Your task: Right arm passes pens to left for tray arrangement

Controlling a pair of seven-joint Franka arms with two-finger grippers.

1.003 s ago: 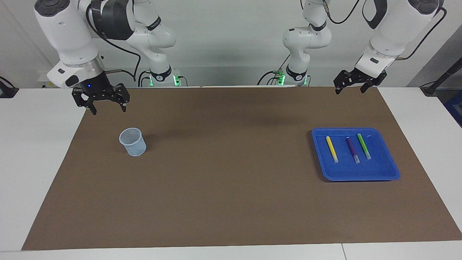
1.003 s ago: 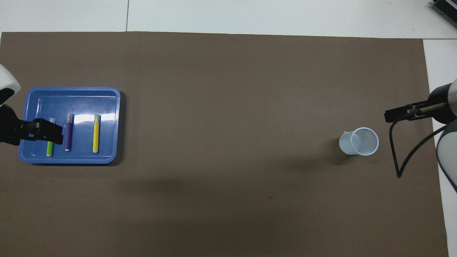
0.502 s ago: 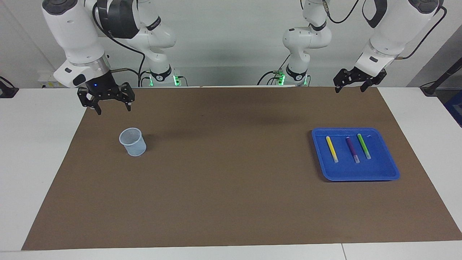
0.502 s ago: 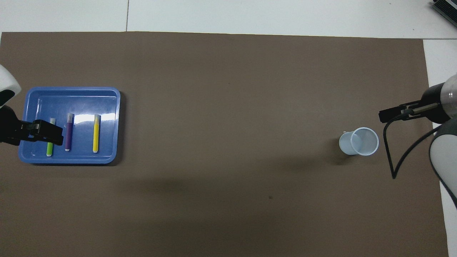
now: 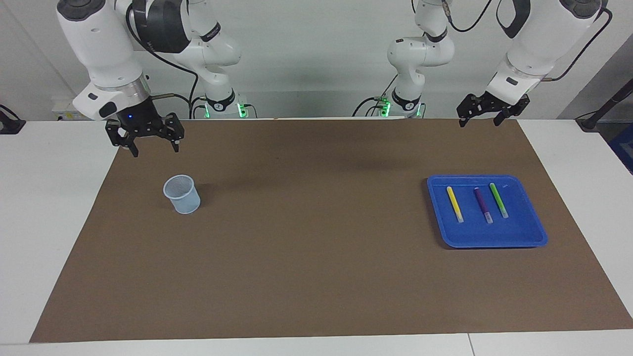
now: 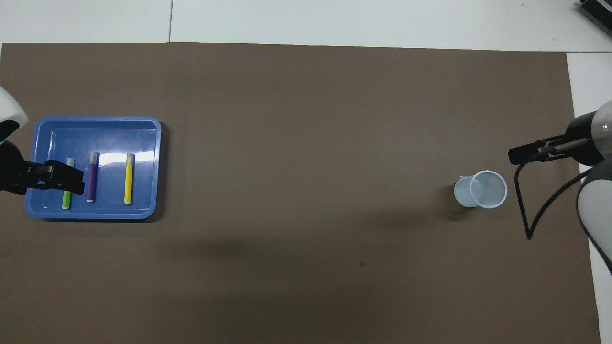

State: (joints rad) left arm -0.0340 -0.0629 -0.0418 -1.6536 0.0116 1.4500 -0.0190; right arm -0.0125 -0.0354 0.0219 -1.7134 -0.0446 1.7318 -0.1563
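Observation:
The blue tray (image 5: 524, 232) (image 6: 143, 143) lies toward the left arm's end of the table. In it lie side by side the yellow pen (image 5: 455, 203) (image 6: 128, 178), the purple pen (image 5: 483, 204) (image 6: 92, 177) and the green pen (image 5: 498, 200) (image 6: 66, 198). My left gripper (image 5: 478, 122) (image 6: 62, 177) is open and empty, raised at the mat's robot-side edge. My right gripper (image 5: 154, 149) is open and empty, raised over the mat corner at the right arm's end; the overhead view shows it near the right edge.
A small translucent pale-blue cup (image 5: 183, 194) (image 6: 480, 189) stands empty on the brown mat (image 5: 306, 237), toward the right arm's end. White table (image 5: 44, 198) borders the mat.
My right gripper shifted slightly toward the table's middle and is still moving. My left gripper held its place. The pens, tray and cup have not moved.

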